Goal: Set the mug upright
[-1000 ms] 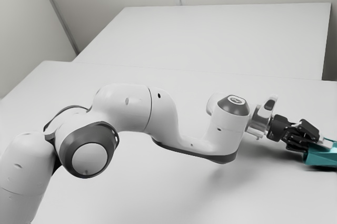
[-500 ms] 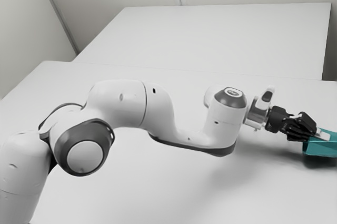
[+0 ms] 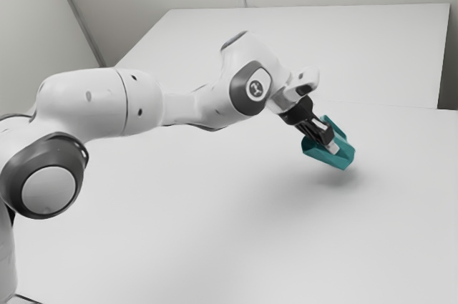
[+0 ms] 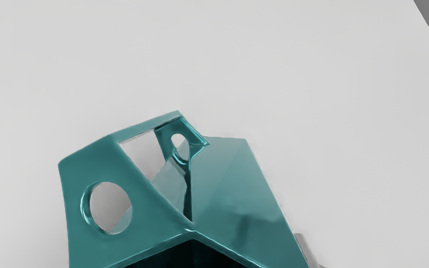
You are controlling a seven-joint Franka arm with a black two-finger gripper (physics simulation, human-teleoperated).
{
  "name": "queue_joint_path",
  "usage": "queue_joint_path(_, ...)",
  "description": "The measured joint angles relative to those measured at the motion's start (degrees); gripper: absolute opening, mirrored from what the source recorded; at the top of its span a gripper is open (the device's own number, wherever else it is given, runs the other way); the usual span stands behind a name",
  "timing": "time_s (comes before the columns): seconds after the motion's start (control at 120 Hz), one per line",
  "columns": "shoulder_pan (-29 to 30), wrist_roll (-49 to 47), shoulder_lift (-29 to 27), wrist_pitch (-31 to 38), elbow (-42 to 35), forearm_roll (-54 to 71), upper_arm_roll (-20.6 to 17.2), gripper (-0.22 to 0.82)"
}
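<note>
The mug [image 3: 322,155] is at right of centre in the exterior view, tilted and apparently raised clear of the worktop [image 3: 215,218], with a shadow beneath it. The end effector [image 3: 328,136] is clamped on the mug, fingers on opposite sides of its wall. Assessment: securing the mug is complete; upright orientation is not established. Remaining: level the base, seat it on the worktop, and release. Slippage during rotation is a risk.
</note>
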Motion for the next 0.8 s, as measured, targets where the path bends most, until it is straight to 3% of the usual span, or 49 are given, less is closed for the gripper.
queue_joint_path(0.125,0.84,-5.59,-5.47,-2.29,-3.94,12.05,2.95,-0.18)
queue_joint_path(0.342,5.6,-14.47,-11.61,-8.83,-8.62,24.54,3.9,-0.18)
queue_joint_path(0.8,8.91,-26.94,-20.82,-12.59,-21.74,33.07,3.82,-0.18)
